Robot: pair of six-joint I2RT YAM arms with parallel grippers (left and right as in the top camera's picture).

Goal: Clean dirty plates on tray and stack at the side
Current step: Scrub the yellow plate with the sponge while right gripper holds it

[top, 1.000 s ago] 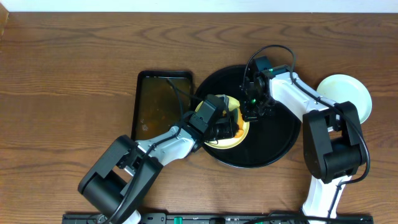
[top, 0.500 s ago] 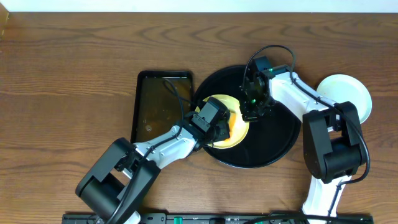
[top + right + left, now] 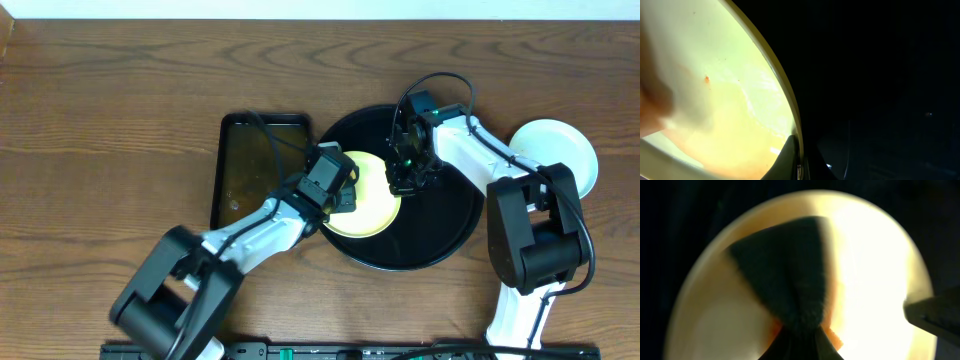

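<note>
Left fingers (image 3: 799,344): we see them drawn together on an orange sponge (image 3: 834,339), its dark green side showing, low over the plate's left side.
Right fingers (image 3: 796,161): pinched on the right rim of the same plate.
Yellow plate (image 3: 372,210): in the black tray (image 3: 440,248); mostly clean, with faint orange smears and specks.
Pale plate (image 3: 556,150): on the bench (image 3: 120,100), right of the tray.

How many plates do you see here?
2: a pale yellow plate on the black tray, a pale green plate on the table beside it. Another may hide beneath it.
</note>
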